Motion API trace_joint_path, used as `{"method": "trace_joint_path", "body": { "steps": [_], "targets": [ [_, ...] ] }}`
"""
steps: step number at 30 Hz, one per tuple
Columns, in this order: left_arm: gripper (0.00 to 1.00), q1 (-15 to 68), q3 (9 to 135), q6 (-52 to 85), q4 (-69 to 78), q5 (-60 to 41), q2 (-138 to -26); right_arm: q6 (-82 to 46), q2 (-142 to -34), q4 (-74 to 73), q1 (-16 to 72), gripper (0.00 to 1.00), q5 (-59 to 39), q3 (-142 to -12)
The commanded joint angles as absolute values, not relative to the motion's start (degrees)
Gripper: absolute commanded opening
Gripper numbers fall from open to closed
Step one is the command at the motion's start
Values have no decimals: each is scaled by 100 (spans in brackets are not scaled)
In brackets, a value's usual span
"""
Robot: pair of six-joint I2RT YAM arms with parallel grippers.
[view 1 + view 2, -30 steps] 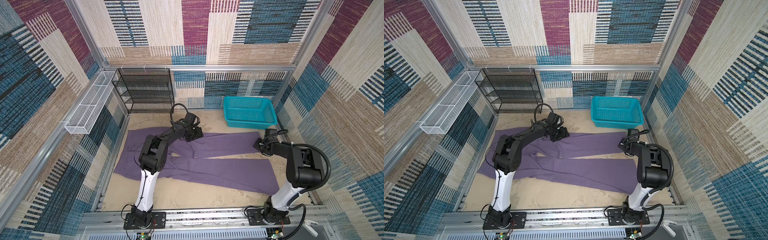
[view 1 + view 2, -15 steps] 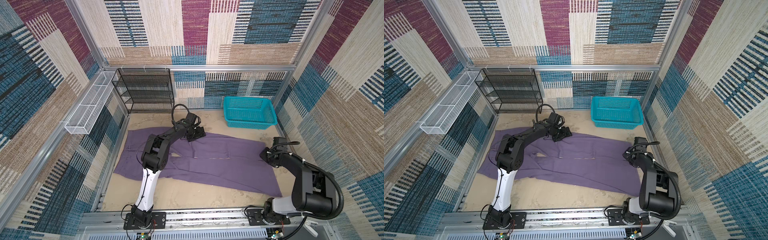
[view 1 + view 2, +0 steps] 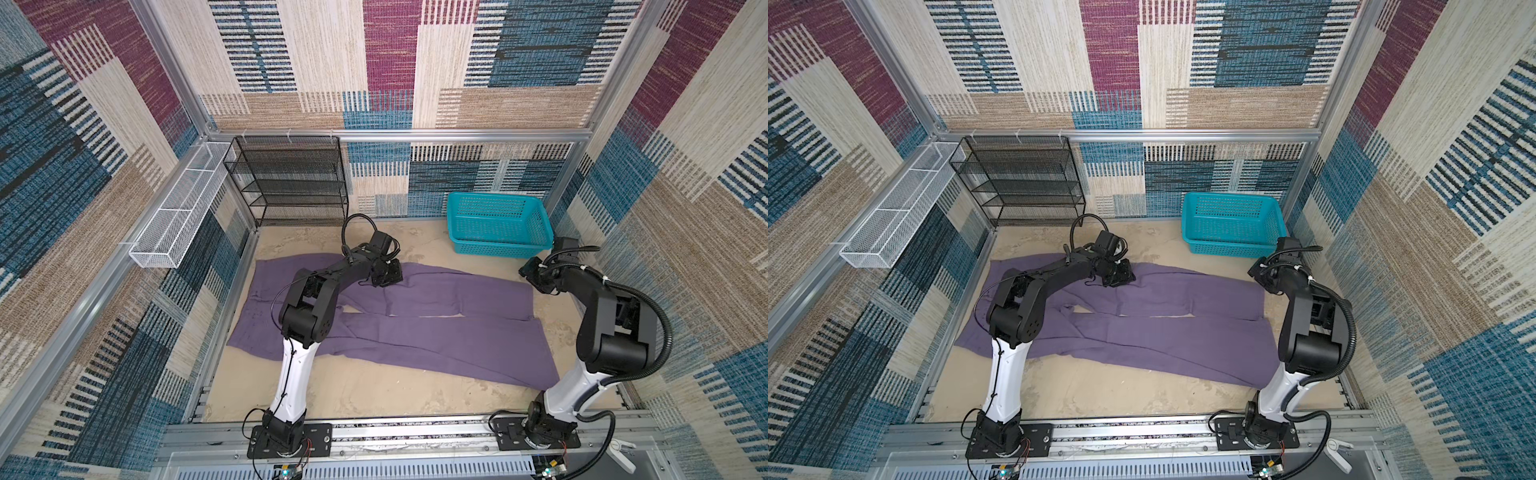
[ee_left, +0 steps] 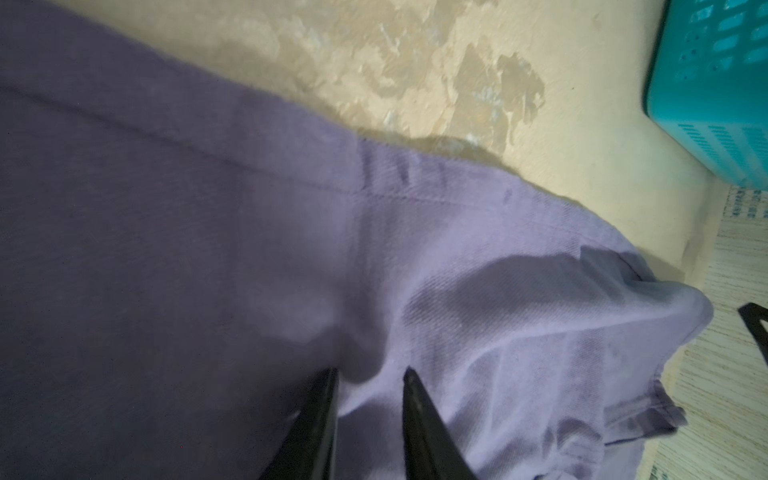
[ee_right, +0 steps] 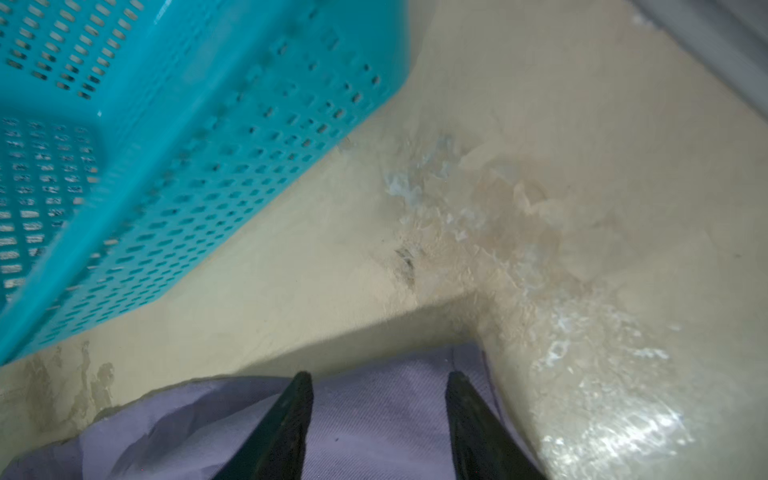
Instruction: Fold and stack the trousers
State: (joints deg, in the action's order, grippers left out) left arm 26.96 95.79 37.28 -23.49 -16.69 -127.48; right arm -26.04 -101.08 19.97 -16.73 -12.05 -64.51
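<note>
Trousers point(image 3: 415, 332) lie spread flat; left gripper point(image 4: 370, 372) is closing on a raised fold on the far leg. Right gripper point(image 5: 379, 376) hangs parted over that leg's right hem, holding nothing.

The trousers point(image 3: 415, 336), plain muted purple and thin, lay spread flat and unfolded, both long legs side by side. The far leg's outer edge lay under the left gripper point(image 3: 390, 277), a small ridge of cloth raised between its tips. That leg's hem corner lay beneath the right gripper point(image 5: 378, 376).
</note>
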Motion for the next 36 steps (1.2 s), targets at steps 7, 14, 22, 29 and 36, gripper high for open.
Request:
{"method": "trace_joint_path", "body": {
  "steps": [7, 14, 22, 29, 36],
  "targets": [
    [30, 2692, 9552, 3587, -2520, -1586, -12700, -2367, -10380, 2118, -1918, 60, -1182, -6345],
    [31, 2697, 9497, 3589, -2496, -1564, -12686, -2181, -10694, 1795, -2087, 58, -1915, -6333],
    [31, 2698, 9501, 3612, -2485, -1564, -12734, -1867, -10832, 1532, -2087, 22, -2728, -6368],
    [31, 2690, 9545, 3624, -2487, -1577, -12789, -1699, -9736, 743, -2004, 1, -2503, -5832],
    [31, 2687, 9604, 3628, -2505, -1556, -12847, -1450, -8054, -184, -1582, 0, -479, -4714]
  ]
}}
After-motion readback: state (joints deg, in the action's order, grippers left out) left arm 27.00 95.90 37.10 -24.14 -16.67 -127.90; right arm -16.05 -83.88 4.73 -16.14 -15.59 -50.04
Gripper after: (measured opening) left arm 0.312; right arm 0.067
